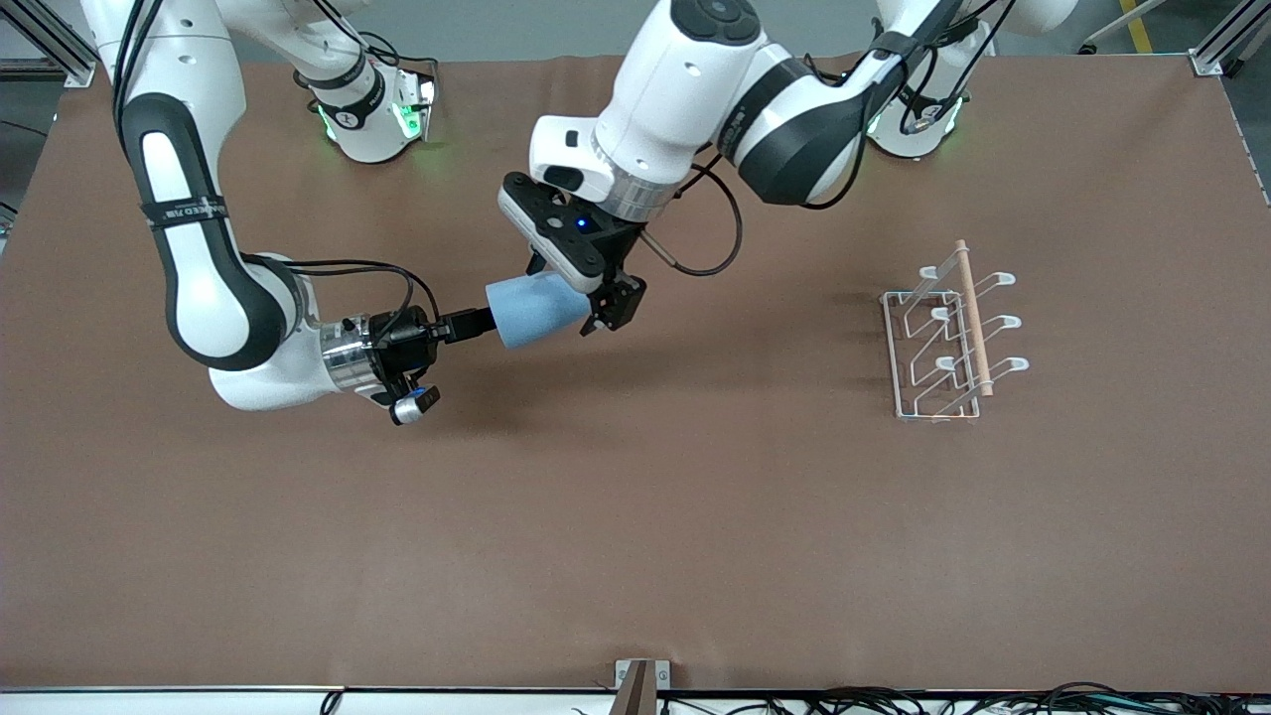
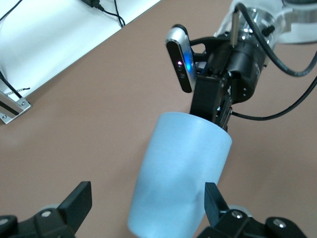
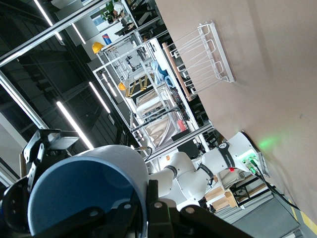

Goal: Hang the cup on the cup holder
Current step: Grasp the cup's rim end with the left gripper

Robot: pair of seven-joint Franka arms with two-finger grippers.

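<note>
Table (image 1: 635,516): brown-covered, bearing the cup holder (image 1: 948,343), a white wire rack with a wooden rod, standing toward the left arm's end, well apart from both grippers. Cup (image 1: 536,310): light blue, held sideways in the air over mid-table, rim clamped by the right gripper (image 1: 475,323). Left gripper (image 1: 596,298): fingers spread wide about the cup's closed end, apparently not touching it.

We see the cup (image 1: 533,310), a light blue tapered tumbler with a darker blue inside, lying on its side in the air left of the front view's centre. At the right of that view the cup holder (image 1: 943,343), white wire with looped prongs, perhaps six, and a wooden rod, stands on the table.
</note>
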